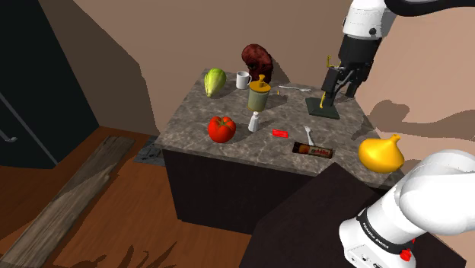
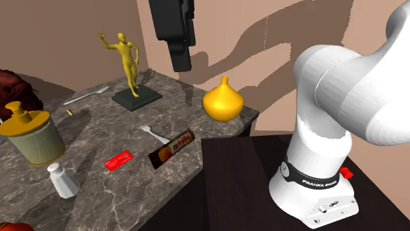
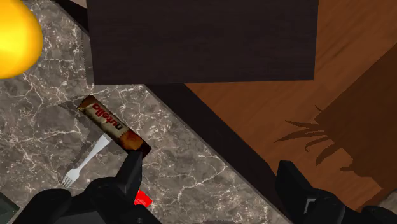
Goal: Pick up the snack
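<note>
Glossy white rounded arm [image 2: 341, 85], dark joint band [image 2: 314, 182] lettered FRANKA EMIKA, small red button [image 2: 346, 173], all-black jaws

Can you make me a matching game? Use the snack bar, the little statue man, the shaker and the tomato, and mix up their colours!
Things
1. snack bar
2. statue man
3. shaker
4. tomato

Colours
A. red
B. golden yellow
C. white
D. brown wrapper

Right pairs: 1-D, 2-B, 3-C, 4-A
</note>
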